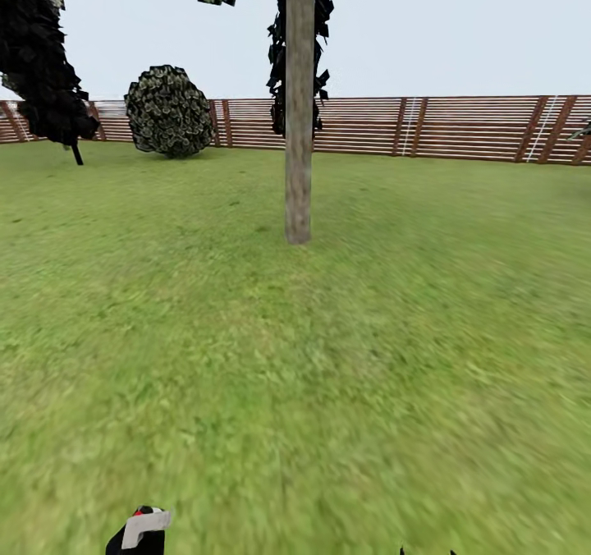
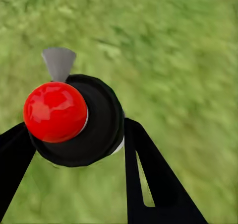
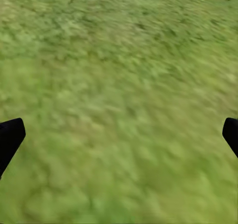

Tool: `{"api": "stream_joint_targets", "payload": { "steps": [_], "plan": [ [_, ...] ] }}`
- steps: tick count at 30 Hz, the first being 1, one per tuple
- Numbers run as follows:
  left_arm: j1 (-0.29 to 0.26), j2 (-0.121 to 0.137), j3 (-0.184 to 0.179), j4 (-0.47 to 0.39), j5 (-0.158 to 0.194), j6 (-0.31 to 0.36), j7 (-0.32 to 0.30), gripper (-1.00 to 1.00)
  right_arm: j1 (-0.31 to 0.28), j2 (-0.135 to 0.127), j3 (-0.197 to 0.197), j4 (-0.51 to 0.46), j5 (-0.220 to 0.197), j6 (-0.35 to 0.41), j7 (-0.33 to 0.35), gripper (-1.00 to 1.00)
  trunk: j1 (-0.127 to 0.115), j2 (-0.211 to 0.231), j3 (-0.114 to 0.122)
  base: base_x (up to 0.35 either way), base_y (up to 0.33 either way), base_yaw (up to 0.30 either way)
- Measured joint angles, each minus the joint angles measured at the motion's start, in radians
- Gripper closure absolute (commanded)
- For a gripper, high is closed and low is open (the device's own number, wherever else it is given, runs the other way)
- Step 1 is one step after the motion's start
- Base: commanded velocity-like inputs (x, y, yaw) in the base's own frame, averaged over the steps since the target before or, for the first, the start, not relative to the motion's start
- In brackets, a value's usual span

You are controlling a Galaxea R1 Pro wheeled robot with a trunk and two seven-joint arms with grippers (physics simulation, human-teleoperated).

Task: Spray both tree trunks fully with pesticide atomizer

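Fingers (image 2: pixel 158 179) of the left gripper (image 2: pixel 74 149) are clamping the pesticide atomizer (image 2: pixel 79 119). Right gripper (image 3: pixel 119 134) is hanging spread wide over grass (image 3: pixel 119 60). A tree trunk (image 1: pixel 299 128) is standing far ahead.

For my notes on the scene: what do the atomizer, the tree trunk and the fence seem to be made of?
Pesticide atomizer: probably plastic, with a black body, a glossy red cap showing a highlight, and a matte grey nozzle.
Tree trunk: bark or wood, mottled grey-brown and dull.
Fence: apparently wood, brown horizontal slats between posts.

tree (image 1: pixel 299 128) ahead on lawn (image 1: pixel 328 358), fence (image 1: pixel 460 126) behind (bush (image 1: pixel 168 112) far left).
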Motion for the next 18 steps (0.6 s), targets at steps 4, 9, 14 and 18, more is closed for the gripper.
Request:
{"api": "stream_joint_targets", "payload": {
  "steps": [4, 9, 14, 18],
  "plan": [
    [-0.001, 0.001, 0.004, -0.001, 0.001, 0.001, 0.000, 1.00, 0.000, -0.001, -0.001, 0.000, 0.008, 0.000, 0.000, -1.00, 0.000, 0.000, 0.000, 0.339, 0.000, 0.000],
    [0.000, 0.003, 0.003, -0.002, 0.001, 0.002, 0.000, 1.00, 0.000, -0.003, -0.001, 0.000, 0.009, -0.001, 0.000, -1.00, 0.000, 0.000, 0.000, 0.338, 0.000, 0.000],
    [-0.001, 0.001, 0.001, -0.002, 0.000, 0.000, 0.000, 1.00, -0.002, -0.002, -0.003, -0.030, 0.006, 0.091, -0.004, -1.00, 0.000, 0.000, 0.000, 0.339, 0.000, 0.000],
    [0.000, 0.000, 0.001, 0.000, 0.000, 0.000, 0.000, 1.00, -0.003, -0.002, -0.003, -0.095, 0.006, 0.177, -0.004, -1.00, 0.000, 0.000, 0.000, 0.339, 0.000, 0.000]
  ]
}}
